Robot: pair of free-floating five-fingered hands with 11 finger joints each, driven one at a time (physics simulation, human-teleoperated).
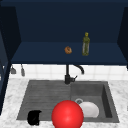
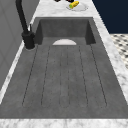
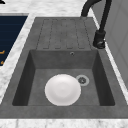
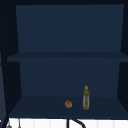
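Observation:
My left hand (image 1: pixel 34 117) hovers at the front left corner of the sink, over the edge of the ribbed draining board (image 1: pixel 45 96). It holds nothing that I can make out. A large red ball (image 1: pixel 67 115) sits at the front edge of the sink, to the right of that hand and apart from it. Behind the ball, a white plate (image 1: pixel 90 110) lies flat in the basin (image 3: pixel 100 85) beside the drain (image 3: pixel 82 80). From the left side the plate (image 2: pixel 64 42) is just a white arc in the basin.
A black tap (image 1: pixel 68 75) stands behind the sink. On the dark blue cabinet's bottom shelf (image 4: pixel 37 107) stand an olive-green bottle (image 4: pixel 86 98) and a small orange-brown item (image 4: pixel 68 104). A plate with something yellow (image 2: pixel 75 5) lies on the marble counter to the right of the basin.

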